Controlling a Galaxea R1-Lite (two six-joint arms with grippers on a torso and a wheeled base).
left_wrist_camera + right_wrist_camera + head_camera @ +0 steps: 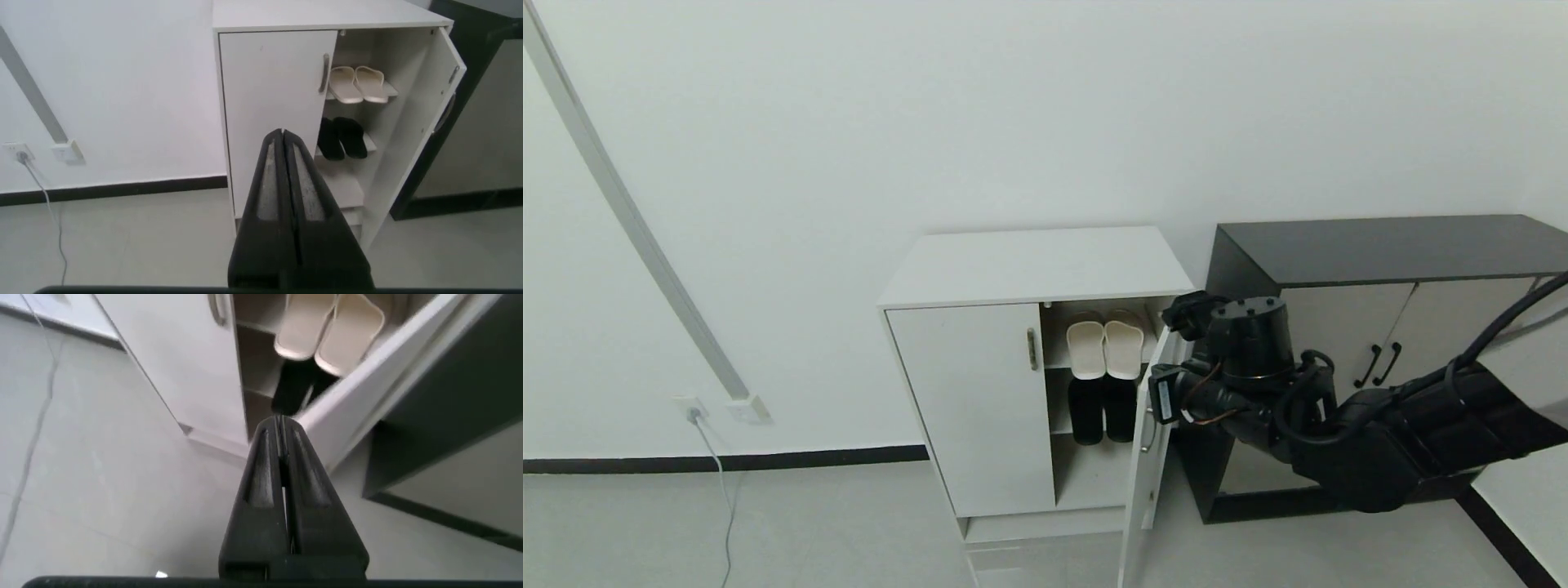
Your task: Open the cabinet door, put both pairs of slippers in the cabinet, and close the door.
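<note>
The white cabinet (1029, 269) has its left door closed and its right door (1147, 457) swung partly open. Inside, the white slippers (1104, 349) lie on the upper shelf and the black slippers (1103, 412) on the shelf below. My right arm (1241, 351) is at the outer side of the open door. The right gripper (282, 420) is shut and empty, its tip at the door (384, 367), with the white slippers (327, 331) and black slippers (290, 388) beyond. My left gripper (282, 135) is shut and empty, well back from the cabinet (270, 90), facing its closed door.
A black cabinet (1380, 253) stands right beside the white one, just behind the open door. A wall socket with a hanging cable (690, 406) is at the left. Open tiled floor (809, 531) lies in front of the cabinet.
</note>
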